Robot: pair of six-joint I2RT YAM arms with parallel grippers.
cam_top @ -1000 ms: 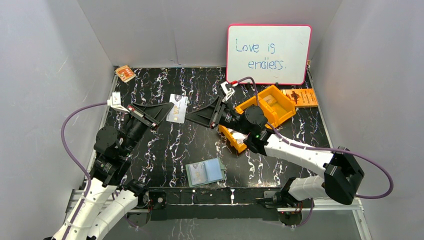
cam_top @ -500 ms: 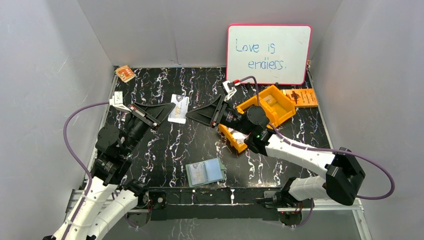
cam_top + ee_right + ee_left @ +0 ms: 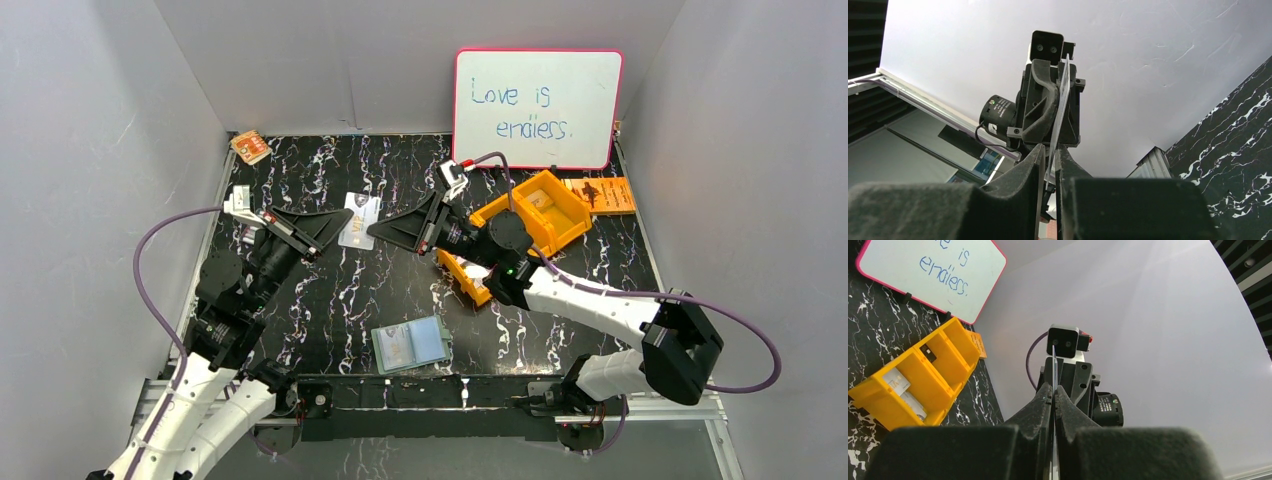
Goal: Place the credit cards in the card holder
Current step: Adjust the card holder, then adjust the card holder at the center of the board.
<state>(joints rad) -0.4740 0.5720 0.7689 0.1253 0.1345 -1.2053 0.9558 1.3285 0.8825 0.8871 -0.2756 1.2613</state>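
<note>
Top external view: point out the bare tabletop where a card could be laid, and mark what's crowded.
Bare tabletop lies between the card holder and the raised credit card, and along the back between the orange packet and the whiteboard. Crowded: the right side, with the orange tray, booklet and right arm over it.

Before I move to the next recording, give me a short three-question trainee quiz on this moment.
1. True or false: the card holder lies open on the table.
2. The raised credit card sits between the fingers of: A) neither gripper; B) one gripper only; C) the left gripper and the right gripper.
3. Fill in: the whiteboard reads "Love is ____."
Key: 1 true; 2 C; 3 endless.
</note>
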